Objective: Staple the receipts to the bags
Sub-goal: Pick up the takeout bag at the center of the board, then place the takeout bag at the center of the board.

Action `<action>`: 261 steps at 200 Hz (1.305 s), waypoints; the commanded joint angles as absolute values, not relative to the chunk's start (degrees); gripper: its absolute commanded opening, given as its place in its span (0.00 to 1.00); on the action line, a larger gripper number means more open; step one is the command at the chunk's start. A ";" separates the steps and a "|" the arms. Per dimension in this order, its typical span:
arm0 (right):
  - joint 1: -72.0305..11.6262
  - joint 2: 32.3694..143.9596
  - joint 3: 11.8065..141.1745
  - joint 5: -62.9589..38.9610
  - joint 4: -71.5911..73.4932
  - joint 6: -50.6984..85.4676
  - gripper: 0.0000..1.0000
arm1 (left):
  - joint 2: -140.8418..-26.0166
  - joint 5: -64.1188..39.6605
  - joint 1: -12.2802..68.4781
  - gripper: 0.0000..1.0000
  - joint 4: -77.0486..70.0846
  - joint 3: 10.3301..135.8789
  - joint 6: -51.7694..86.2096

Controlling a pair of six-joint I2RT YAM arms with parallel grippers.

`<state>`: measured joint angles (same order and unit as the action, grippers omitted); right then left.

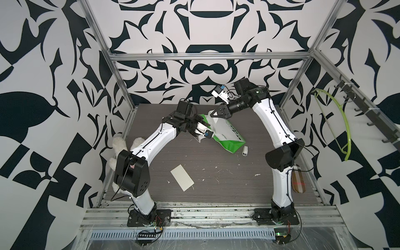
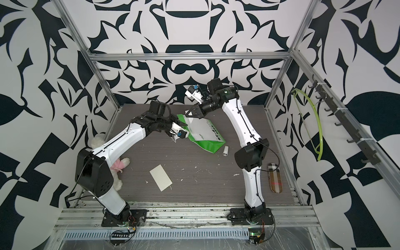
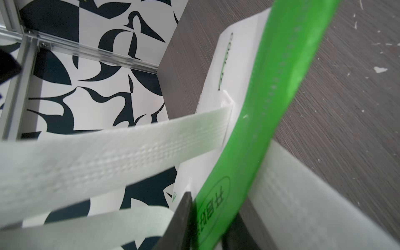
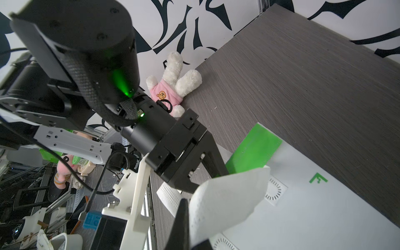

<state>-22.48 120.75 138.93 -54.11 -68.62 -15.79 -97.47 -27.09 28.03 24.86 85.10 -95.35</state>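
The bag point(image 1: 227, 132) point(image 2: 205, 133), white with green sides, lies tilted at the back middle of the table. My left gripper point(image 1: 198, 122) point(image 3: 207, 227) is shut on its green side fold point(image 3: 255, 104) near the mouth. A white loop handle point(image 3: 121, 155) crosses that view. My right gripper point(image 1: 213, 115) point(image 4: 190, 238) is shut on the other white handle point(image 4: 229, 194) and holds it up above the bag's mouth. The receipt point(image 1: 182, 178) point(image 2: 160, 178) lies flat near the front, apart from both grippers. A small white object point(image 1: 244, 150) point(image 2: 225, 150) lies just right of the bag's green base.
A white plush toy in pink point(image 2: 116, 171) point(image 4: 173, 86) sits at the table's left edge behind my left arm. A plaid case point(image 2: 275, 177) lies at the right edge. A green hanger point(image 1: 337, 127) hangs on the right wall. Paper scraps dot the tabletop.
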 commanded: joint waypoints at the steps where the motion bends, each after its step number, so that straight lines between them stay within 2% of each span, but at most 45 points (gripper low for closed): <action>1: -22.07 119.64 140.48 -56.34 -67.24 -15.42 0.00 | -97.82 -26.31 28.02 0.14 28.03 86.92 -97.01; 27: -21.15 118.63 137.97 -52.99 -65.43 -13.27 0.00 | -97.48 -24.82 28.09 0.00 28.49 87.50 -97.29; 39: -20.22 117.75 135.84 -49.25 -62.30 -9.59 0.00 | -97.38 -23.49 28.04 0.00 30.17 88.54 -97.21; 42: -19.89 117.57 135.46 -48.34 -61.63 -8.72 0.04 | -97.38 -23.10 28.10 0.00 30.62 88.84 -97.21; 52: -18.77 117.04 134.25 -45.09 -59.90 -5.62 0.27 | -97.17 -21.36 28.11 0.00 31.08 89.52 -96.04; 63: -17.40 115.74 132.53 -41.46 -57.75 -2.52 0.48 | -96.86 -19.95 28.06 0.00 30.74 90.48 -92.60; 77: -16.19 111.13 126.31 -36.28 -51.52 2.15 0.65 | -96.35 -17.20 28.09 0.00 30.74 91.95 -87.52; 89: -15.40 106.24 119.40 -32.70 -45.62 5.23 0.72 | -96.37 -14.63 28.06 0.00 33.17 94.38 -84.26; 130: -10.42 91.98 101.17 -23.75 -36.52 11.42 0.74 | -97.32 -7.37 28.12 0.00 46.20 106.47 -68.21; 160: -7.04 85.28 92.26 -23.47 -33.90 14.23 0.74 | -99.77 -0.95 28.12 0.00 53.77 114.82 -55.51; 189: -6.98 80.67 86.64 -25.48 -33.38 15.51 0.73 | -106.70 13.34 28.03 0.00 62.99 126.32 -42.19; 202: -6.97 78.69 84.35 -25.71 -32.84 16.48 0.73 | -106.93 16.94 28.00 0.00 63.61 126.36 -38.95; 240: -7.03 75.91 80.96 -27.92 -34.04 17.69 0.72 | -112.96 22.03 26.68 0.00 79.33 138.81 -25.59; 261: -7.04 74.96 79.86 -28.75 -35.20 16.32 0.72 | -115.61 18.38 23.71 0.00 87.15 145.90 -16.78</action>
